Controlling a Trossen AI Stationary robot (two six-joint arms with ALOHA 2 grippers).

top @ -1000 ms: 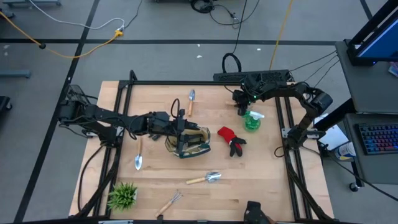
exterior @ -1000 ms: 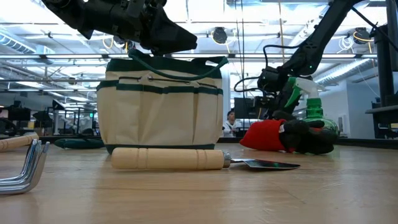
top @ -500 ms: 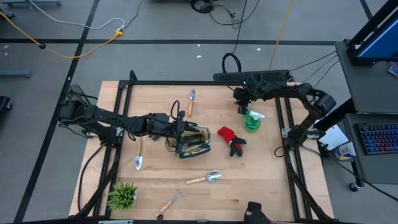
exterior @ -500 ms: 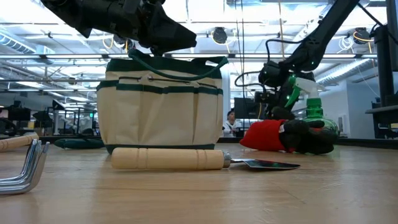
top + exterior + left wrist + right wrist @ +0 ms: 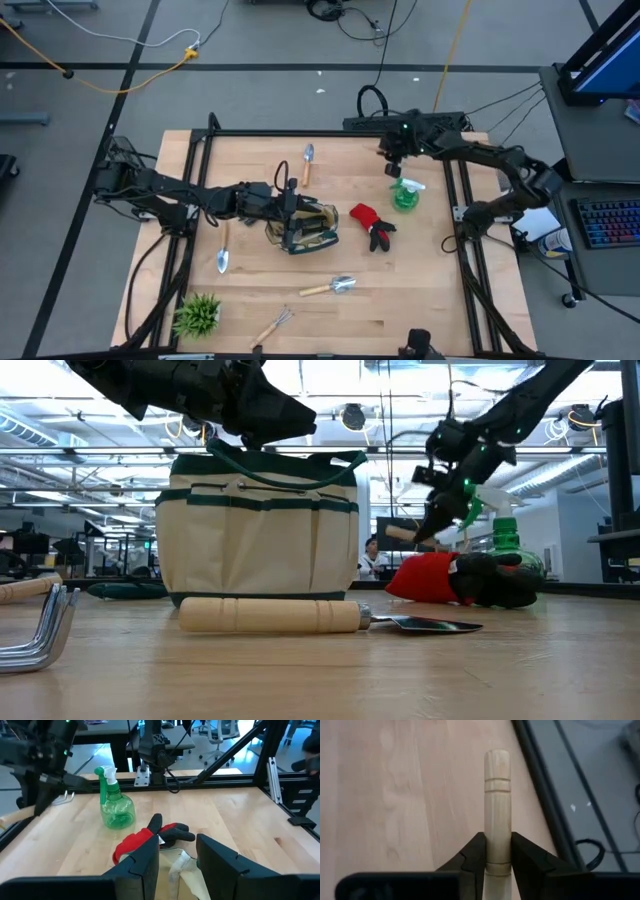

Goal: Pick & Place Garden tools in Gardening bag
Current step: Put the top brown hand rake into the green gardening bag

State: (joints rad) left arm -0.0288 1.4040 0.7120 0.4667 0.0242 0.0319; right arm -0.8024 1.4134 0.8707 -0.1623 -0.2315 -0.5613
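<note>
My right gripper [image 5: 392, 160] hangs over the table's far right, next to the green spray bottle [image 5: 405, 192]. It is shut on a wooden-handled tool [image 5: 497, 795] whose metal end is hidden. The cream gardening bag [image 5: 303, 228] stands mid-table. My left gripper [image 5: 290, 205] is at the bag's top rim, with cream cloth [image 5: 179, 867] between its fingers. Red-and-black gloves [image 5: 372, 225] lie right of the bag. Trowels lie at the far side [image 5: 308, 162], left [image 5: 223, 250] and near side [image 5: 330, 287], and a small rake [image 5: 272, 325] lies by the near edge. My left gripper has the bag's top rim cloth [image 5: 172, 870] between its two spread fingers and reaches it from the table's left, nearly level. The bag stands upright on the table. My right gripper pinches the wooden handle [image 5: 497, 851] between its two fingers, which lie along it. The handle's rounded free end [image 5: 497, 757] sticks out past the fingertips. In the low view the handle [image 5: 400, 532] slants downward, clear of the table.
A potted green plant [image 5: 197, 315] stands at the near left corner. Black frame rails [image 5: 460, 190] run along the table's sides and far edge. In the low view a trowel handle [image 5: 270, 615] and rake prongs [image 5: 40, 630] lie close in front.
My right gripper has gone up and a little toward the table's far edge, tipping as it rose. The wooden-handled tool went with it and now hangs clear of the table beside the spray bottle.
</note>
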